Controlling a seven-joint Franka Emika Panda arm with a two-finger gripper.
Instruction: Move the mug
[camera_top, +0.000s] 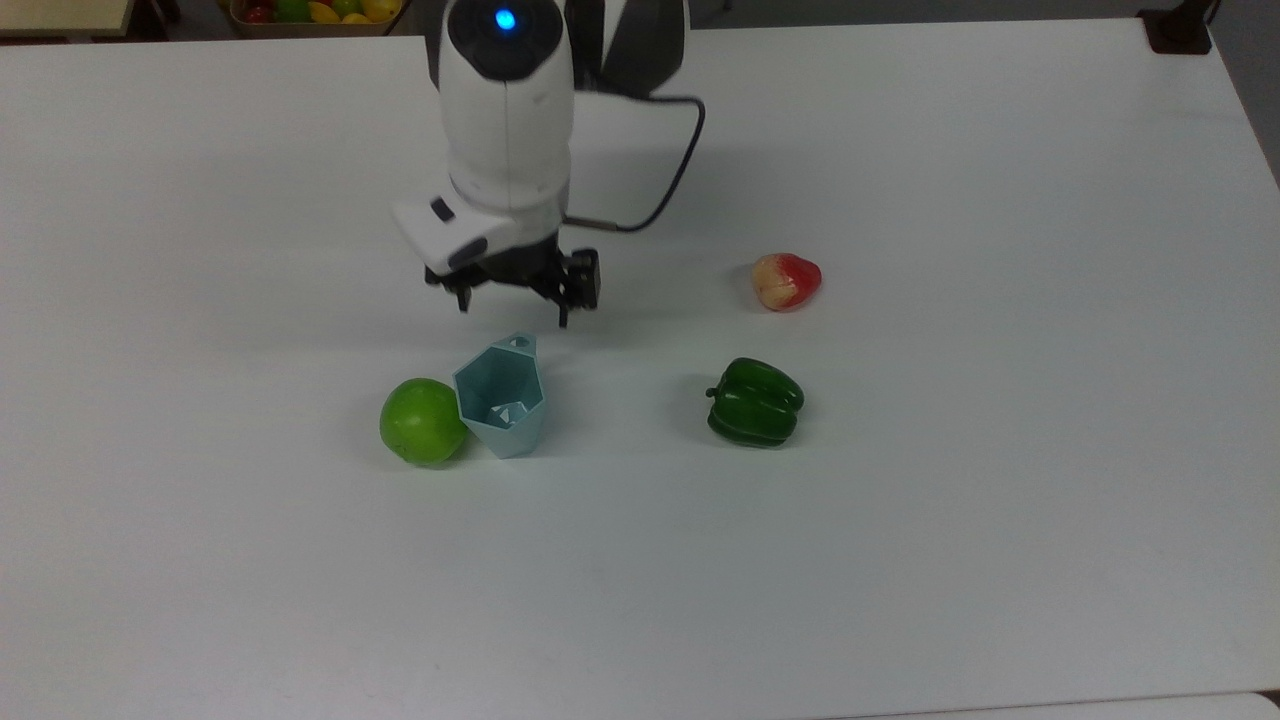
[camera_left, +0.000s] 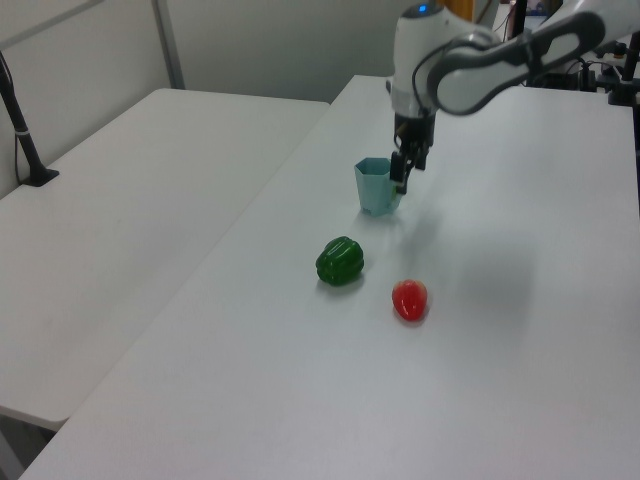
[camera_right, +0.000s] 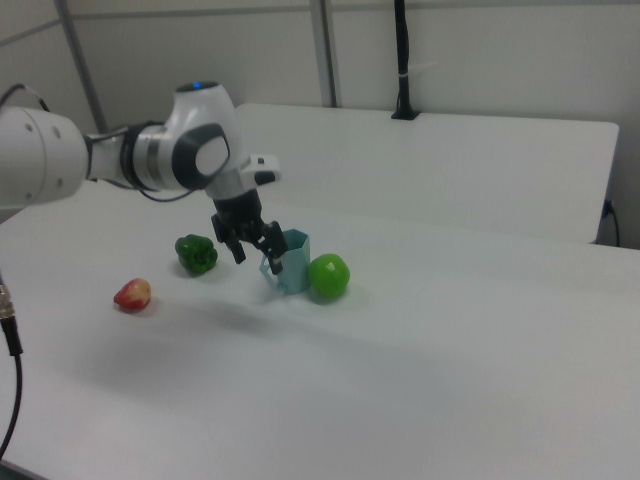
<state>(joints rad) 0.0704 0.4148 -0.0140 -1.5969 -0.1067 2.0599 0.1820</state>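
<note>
mug (camera_top: 502, 398) stands upright on the white table (camera_top: 1000, 500), touching the green apple (camera_top: 423, 421); the gripper (camera_top: 512, 308) hangs above its handle, fingers apart and empty. any retreat should rise straight, clear of the handle.

A broad white table (camera_top: 1000, 560) fills the room's middle. A second white table (camera_left: 120, 230) stands beside it, near pale wall panels (camera_right: 450, 50).

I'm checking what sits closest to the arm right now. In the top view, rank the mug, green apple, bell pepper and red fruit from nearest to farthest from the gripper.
From the gripper in the top view:
1. Mug, just below it.
2. Green apple, lower left, against the mug.
3. Bell pepper, lower right.
4. Red fruit, far right; close to the pepper's distance.
</note>
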